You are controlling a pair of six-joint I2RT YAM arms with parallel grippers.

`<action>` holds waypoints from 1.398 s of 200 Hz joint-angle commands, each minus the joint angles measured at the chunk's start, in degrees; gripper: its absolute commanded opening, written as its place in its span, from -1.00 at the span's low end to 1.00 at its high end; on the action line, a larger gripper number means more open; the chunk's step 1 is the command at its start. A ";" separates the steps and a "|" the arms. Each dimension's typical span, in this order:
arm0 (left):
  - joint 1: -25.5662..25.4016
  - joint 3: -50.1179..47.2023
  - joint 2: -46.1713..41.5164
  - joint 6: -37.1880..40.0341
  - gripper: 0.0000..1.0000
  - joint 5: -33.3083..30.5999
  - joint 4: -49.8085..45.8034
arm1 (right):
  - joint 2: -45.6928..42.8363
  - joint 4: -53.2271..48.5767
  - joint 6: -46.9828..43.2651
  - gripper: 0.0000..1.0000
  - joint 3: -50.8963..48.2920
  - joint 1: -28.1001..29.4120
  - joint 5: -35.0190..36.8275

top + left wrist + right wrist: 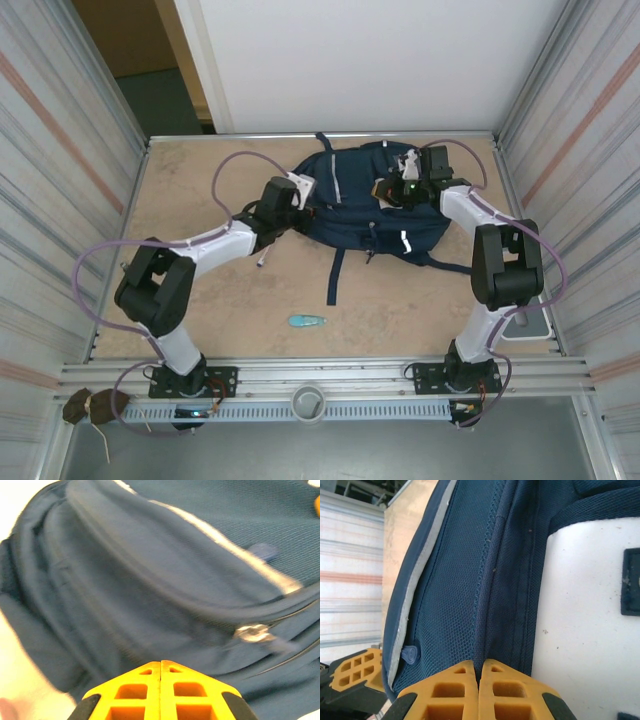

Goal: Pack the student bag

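- Student bag (370, 205): lies flat on the table (200, 300), upper centre of the overhead frame, between the two arms. One dark strap (335, 275) trails down towards frame centre.
- Left gripper (298, 192): overhead, it sits at the bag's left edge. Touching or just short of the fabric cannot be told from there.
- Left wrist frame: the left gripper (160, 664) has its yellow fingers pressed together with no gap, bottom centre. Nothing is visibly caught between them. The bag (150, 580) rises just beyond them, blurred.
- That close frame brings out a metal zip pull (255, 632) at right of centre and a pale stripe (225, 545) running towards the upper left.
- Right gripper (405, 178): overhead, it rests on the bag's upper right part.
- Right wrist frame: the right gripper (479, 664) is likewise closed tight, its tips meeting at a raised seam of the bag (455, 580). Whether fabric is nipped there cannot be told.
- Same frame: a white label patch (580, 605) fills the right side.
- Overhead, a small turquoise object (308, 321) lies on the table, lower centre, well apart from the bag.
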 commanded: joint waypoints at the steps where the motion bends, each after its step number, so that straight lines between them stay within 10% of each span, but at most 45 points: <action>1: -0.33 -2.12 -4.39 -4.45 -0.65 -1.12 -1.66 | -0.15 0.97 -1.39 -1.00 1.53 -0.80 -1.64; 60: -9.09 3.13 -3.44 -7.07 0.31 -16.94 -6.90 | 0.38 2.56 -0.17 -1.00 0.93 -0.69 -1.73; 123: -12.41 14.20 7.84 -5.33 0.72 -22.91 -11.10 | 0.64 2.75 -0.14 -1.00 0.58 -0.43 -1.95; 158: -11.89 13.92 9.11 -4.32 0.65 -25.53 -11.01 | 0.80 2.75 -0.32 -1.00 0.66 -0.86 -2.14; 279: -8.97 11.35 8.83 -4.50 -0.60 -15.92 -10.02 | 2.14 0.29 -2.56 -1.00 2.37 -1.75 -2.97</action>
